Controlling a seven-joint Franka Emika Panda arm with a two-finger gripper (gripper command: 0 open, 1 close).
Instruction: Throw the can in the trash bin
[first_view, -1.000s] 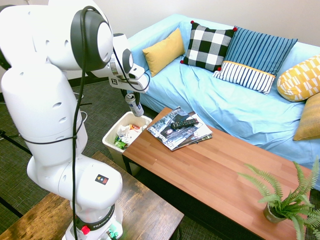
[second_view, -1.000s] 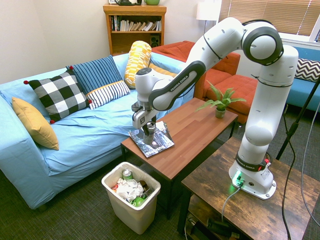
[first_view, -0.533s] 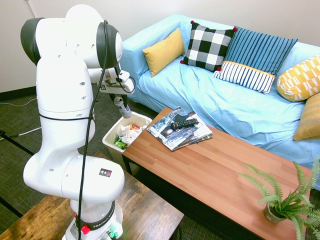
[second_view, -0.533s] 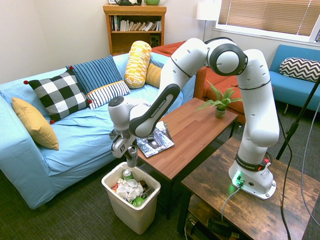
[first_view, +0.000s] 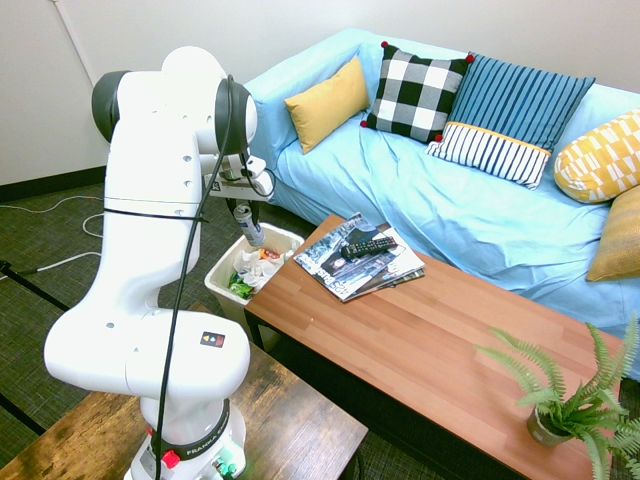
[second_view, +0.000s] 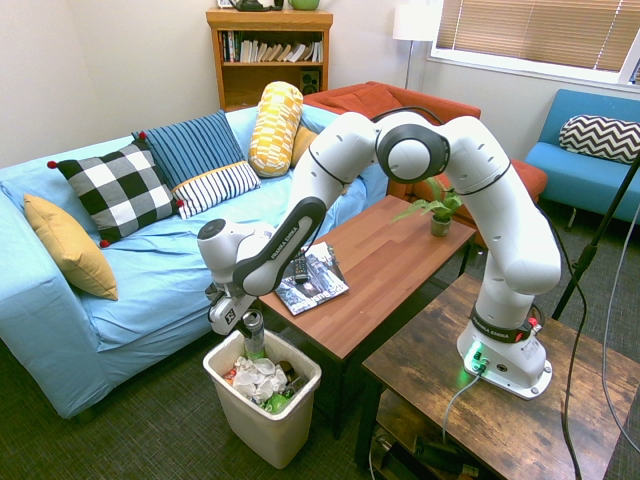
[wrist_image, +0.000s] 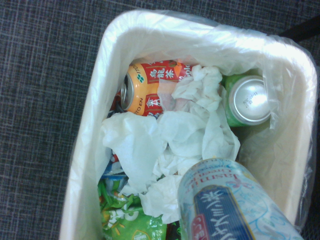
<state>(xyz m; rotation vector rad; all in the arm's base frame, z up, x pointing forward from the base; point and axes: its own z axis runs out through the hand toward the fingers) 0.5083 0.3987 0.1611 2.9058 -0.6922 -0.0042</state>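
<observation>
In the first exterior view my claw (first_view: 243, 207) hangs straight down over the trash bin (first_view: 223, 270), clamped together on the can (first_view: 250, 229), a slim silver-and-blue aluminium cylinder that tilts a little as it dips toward the bin's mouth. The bin is a cream-white plastic rectangle with a thick rounded rim, standing on dark woven carpet just left of the coffee table (first_view: 430, 350), whose top is smooth reddish wood planks. On the table's near-left corner lie glossy magazines (first_view: 355, 262) with a black remote (first_view: 367, 245) on them; a fern in a small pot (first_view: 565, 410) sits at the far right. Behind runs a sofa (first_view: 420, 190) under a creased light-blue cover, with a mustard cushion (first_view: 328, 102) and a black-and-white checked one (first_view: 414, 90)

In the second exterior view my claw (second_view: 246, 322) is just above the bin's (second_view: 290, 425) rim, and the can (second_view: 253, 335) stands nearly upright in my grip, its lower end above crumpled white paper (second_view: 258, 377) piled inside

In the wrist view the can (wrist_image: 235, 207) fills the near corner, its printed blue band and silvery skin blurred. Below it the bin (wrist_image: 92, 125) shows a thin clear liner over its rim, holding scrunched white tissue (wrist_image: 165, 145), an orange-and-red printed can (wrist_image: 147, 87) lying on its side, a green can (wrist_image: 247, 102) showing its shiny round end, and a green wrapper (wrist_image: 125, 222)
</observation>
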